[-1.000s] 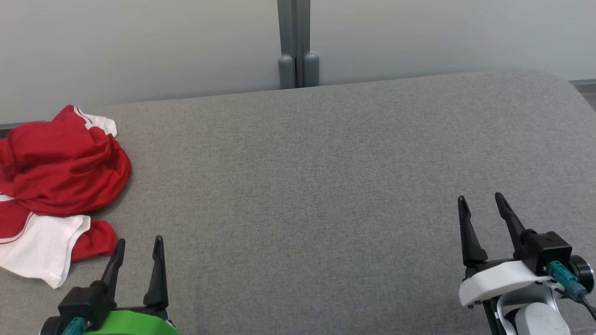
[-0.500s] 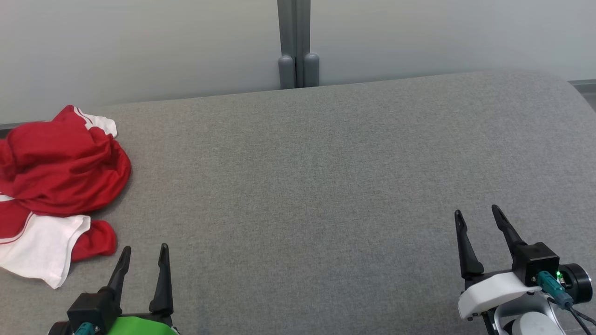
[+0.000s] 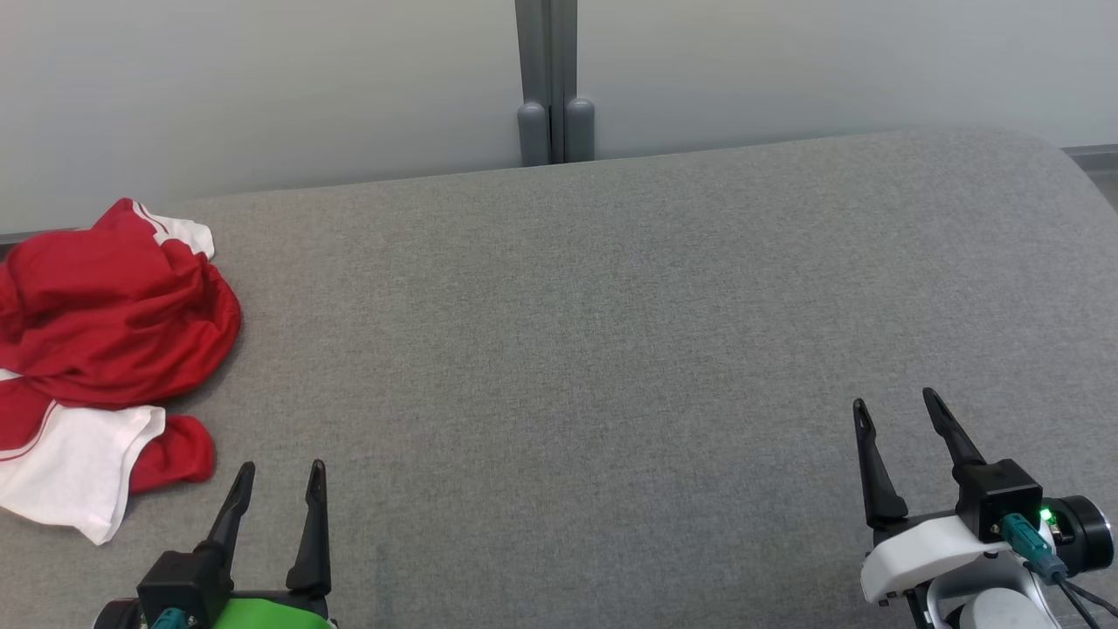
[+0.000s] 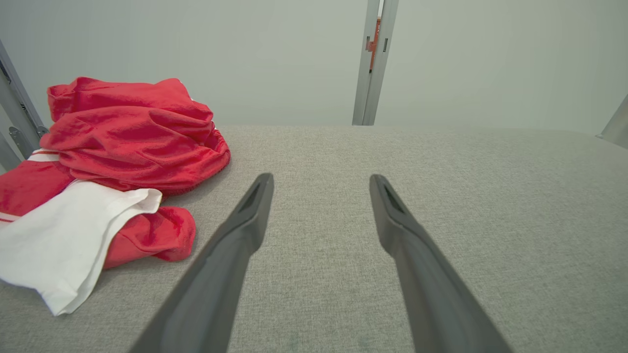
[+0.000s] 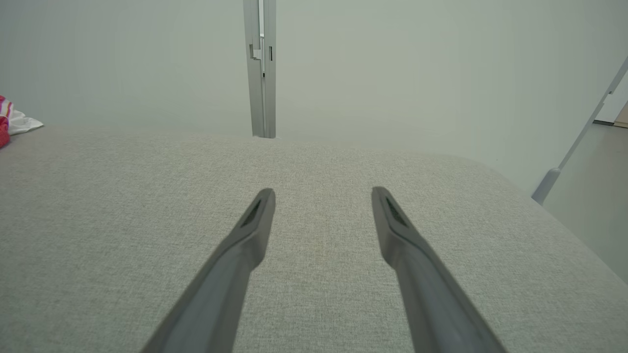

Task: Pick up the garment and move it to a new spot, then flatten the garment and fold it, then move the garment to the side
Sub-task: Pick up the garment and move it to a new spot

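Left pincer (image 3: 281, 467) and right pincer (image 3: 895, 399) stand apart, empty; nipping one loose fold could drag the garment (image 3: 105, 323) off the table (image 3: 611, 349).

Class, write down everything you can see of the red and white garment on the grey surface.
The garment is a crumpled heap of thin red fabric with white panels and narrow stripe trim. Unfolded and bunched in loose folds, it lies on the grey surface at the robot's left, one white panel spread flat nearest the robot. Nothing grips it; the open left gripper sits beside it, apart.
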You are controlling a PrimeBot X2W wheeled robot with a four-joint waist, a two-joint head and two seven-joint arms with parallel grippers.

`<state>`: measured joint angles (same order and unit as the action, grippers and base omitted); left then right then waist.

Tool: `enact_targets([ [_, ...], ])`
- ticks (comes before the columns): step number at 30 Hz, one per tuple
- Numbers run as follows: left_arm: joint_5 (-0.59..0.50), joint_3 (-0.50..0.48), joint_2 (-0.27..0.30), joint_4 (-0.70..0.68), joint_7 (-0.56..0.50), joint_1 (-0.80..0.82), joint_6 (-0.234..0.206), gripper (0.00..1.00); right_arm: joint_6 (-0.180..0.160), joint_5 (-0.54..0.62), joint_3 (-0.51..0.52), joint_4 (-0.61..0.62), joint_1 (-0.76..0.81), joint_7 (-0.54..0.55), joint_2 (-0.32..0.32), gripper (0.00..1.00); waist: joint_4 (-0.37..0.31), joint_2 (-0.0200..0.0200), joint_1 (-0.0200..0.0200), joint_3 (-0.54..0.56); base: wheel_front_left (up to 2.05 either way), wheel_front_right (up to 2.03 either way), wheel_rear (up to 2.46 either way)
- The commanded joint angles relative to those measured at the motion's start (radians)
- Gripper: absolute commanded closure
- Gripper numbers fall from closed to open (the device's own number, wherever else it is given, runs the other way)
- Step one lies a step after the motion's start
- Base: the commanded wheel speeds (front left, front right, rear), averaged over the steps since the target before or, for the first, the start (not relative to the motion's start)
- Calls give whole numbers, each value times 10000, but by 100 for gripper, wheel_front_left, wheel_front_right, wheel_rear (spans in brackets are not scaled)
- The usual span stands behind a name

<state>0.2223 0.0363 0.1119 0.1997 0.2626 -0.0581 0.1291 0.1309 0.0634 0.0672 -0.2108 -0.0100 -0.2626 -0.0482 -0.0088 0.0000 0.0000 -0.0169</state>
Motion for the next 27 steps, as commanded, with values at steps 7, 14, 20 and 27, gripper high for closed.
enact_targets([
  [7, -59, 47, 82, 52, 34, -75, 29, 0, -3, -37, -3, 13, 96, -34, -38, 0, 51, 0, 0, 10, 0, 0, 0],
  [14, -94, 73, 78, 69, 32, -53, 29, 0, -1, 2, 7, 27, 77, -34, -38, 0, 165, 0, 0, 25, 0, 0, 0],
  [20, -104, 171, 61, 116, 31, 37, 29, 0, -3, 1, 34, 55, 255, -32, -36, 0, 665, 0, 0, 103, 0, 0, 0],
  [27, -129, 210, -6, 180, 21, -1, 28, 0, -3, -106, -34, 5, 448, -32, -35, 0, 2271, 0, 0, 242, 0, 0, 0],
])
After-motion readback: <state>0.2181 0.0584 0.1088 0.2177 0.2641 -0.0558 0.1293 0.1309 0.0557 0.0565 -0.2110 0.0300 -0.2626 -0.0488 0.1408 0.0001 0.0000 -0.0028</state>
